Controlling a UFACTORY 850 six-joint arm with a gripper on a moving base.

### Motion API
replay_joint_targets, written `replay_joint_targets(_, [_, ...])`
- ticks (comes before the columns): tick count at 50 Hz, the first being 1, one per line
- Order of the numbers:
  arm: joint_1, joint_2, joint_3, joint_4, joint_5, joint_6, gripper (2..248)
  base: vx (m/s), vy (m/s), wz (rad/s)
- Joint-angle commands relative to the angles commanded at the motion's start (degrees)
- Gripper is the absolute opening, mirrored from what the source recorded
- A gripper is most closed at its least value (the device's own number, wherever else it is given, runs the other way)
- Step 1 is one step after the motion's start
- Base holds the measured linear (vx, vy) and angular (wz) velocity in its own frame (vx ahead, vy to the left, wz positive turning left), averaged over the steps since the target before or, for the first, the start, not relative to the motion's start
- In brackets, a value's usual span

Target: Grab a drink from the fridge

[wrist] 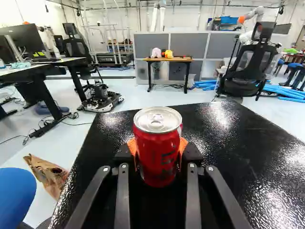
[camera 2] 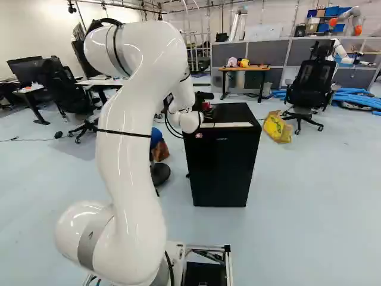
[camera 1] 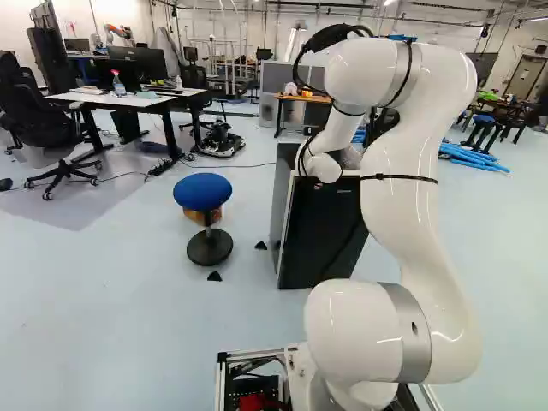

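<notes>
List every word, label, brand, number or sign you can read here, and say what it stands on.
Nothing can be read with certainty.
Red can: sideways lettering, only partly in view, not safely readable.
Black fridge: small pale print and a small sticker on its front, both too small to read.
Yellow bag: marks too small to read.
</notes>
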Motion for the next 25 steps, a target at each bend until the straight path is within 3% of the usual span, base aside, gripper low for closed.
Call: replay_joint_targets(25, [0.0, 2.0, 0.3, 0.0, 0.0, 0.0, 100, 0.000, 0.000, 0.000])
